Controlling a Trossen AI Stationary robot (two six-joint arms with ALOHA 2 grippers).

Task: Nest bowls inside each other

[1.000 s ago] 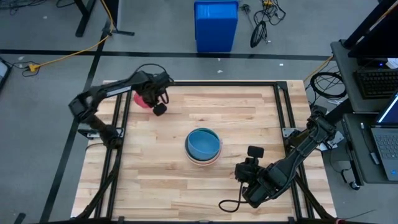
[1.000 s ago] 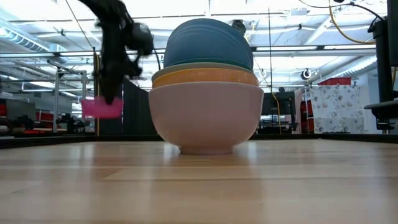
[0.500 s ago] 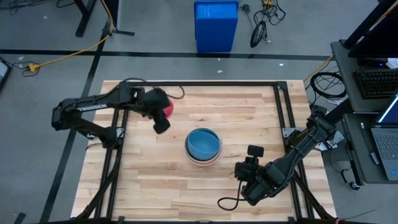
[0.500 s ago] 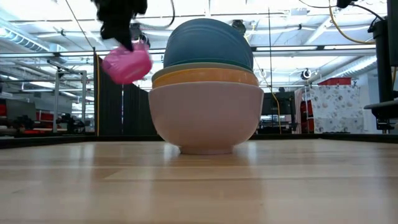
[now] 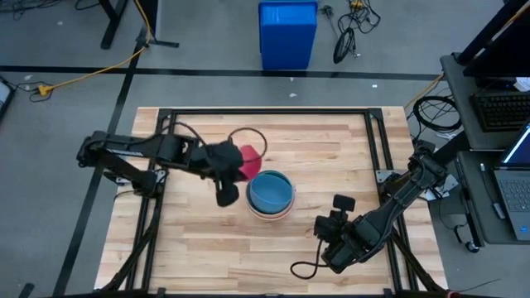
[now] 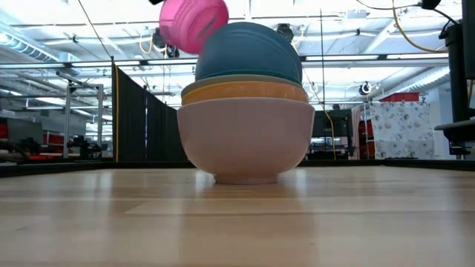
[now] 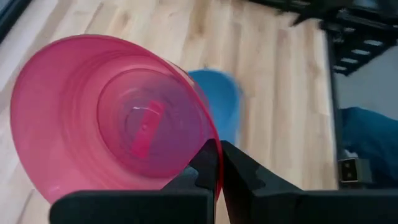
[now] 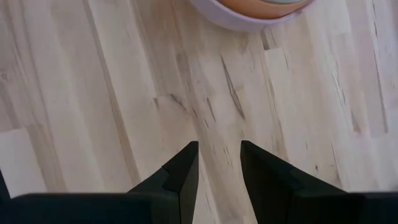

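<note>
From above, the left gripper (image 5: 234,162) holds the magenta bowl (image 5: 247,161) just beside the stack of nested bowls (image 5: 271,194), on its far-left side and not yet over the blue bowl (image 5: 269,190) that tops it. The stack sits mid-bench (image 5: 331,149); the left arm is plainly the nearer one, and the remaining travel is, by my reading, a short carry toward the stack's centre. The right gripper (image 5: 338,217) waits near the bench's front right, well apart from the stack.

At bench height, the magenta bowl (image 6: 193,22) hangs in the air, higher than the blue bowl's (image 6: 249,50) top and tilted (its base faces the camera, so it needs levelling before release).

The left wrist view shows the fingers (image 7: 208,167) closed on the magenta bowl's (image 7: 112,118) rim, pinching the wall, with the blue bowl (image 7: 221,109) beyond the bowl's far edge.

The right wrist view shows that arm's fingers (image 8: 183,171) parted with nothing between them, pointed at bare bench, the stack's pale lowest bowl (image 8: 249,14) ahead.
</note>
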